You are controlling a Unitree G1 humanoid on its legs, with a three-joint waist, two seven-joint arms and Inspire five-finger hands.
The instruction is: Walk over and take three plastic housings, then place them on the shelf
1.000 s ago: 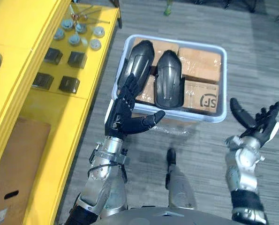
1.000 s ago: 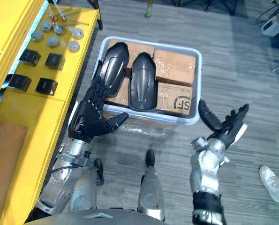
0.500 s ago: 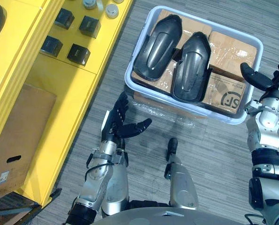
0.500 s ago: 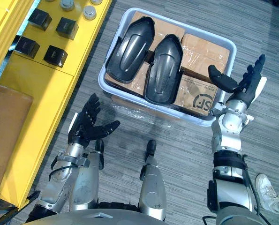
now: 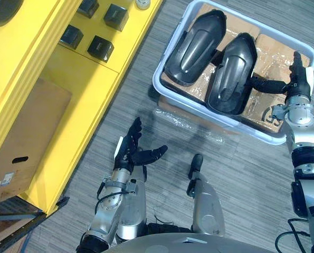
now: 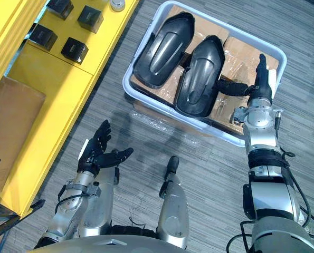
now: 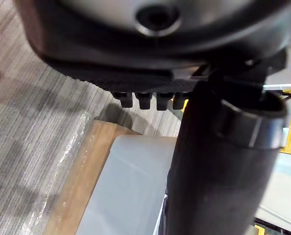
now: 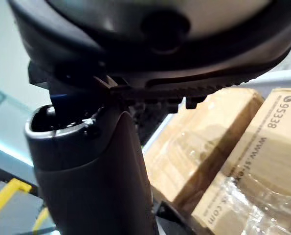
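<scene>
Right hand (image 5: 296,81): fingers straight and close together, thumb stuck out sideways, nothing in it. It sits over the right end of the bin (image 5: 199,109). The thumb tip is just beside housing A (image 5: 231,74); can't tell if it touches.

Left hand (image 5: 127,153): fingers spread, thumb out, empty, low over the floor (image 5: 251,190), well apart from the bin.

Surface and room:
- The floor is grey with a striped plank-like pattern. The bin stands on a brown cardboard box, with crinkled clear film (image 5: 183,120) lying just beside its near wall.
- The bin is pale and rectangular with rounded corners. It is packed with film-wrapped cardboard boxes (image 5: 275,52).
- A yellow shelf (image 5: 72,79) runs along the robot's left. Small black blocks (image 5: 100,48) lie on its lower level, and a brown carton (image 5: 25,132) sits low by its near end.

Housings:
- Both are in the bin, lying on top of the boxes.
- Housing A and housing B (image 5: 193,47) lie side by side, roughly parallel, with B on the shelf side.
- Each is a black, glossy, elongated domed shell, rounded at the far end, with a raised ridge along the middle.
</scene>
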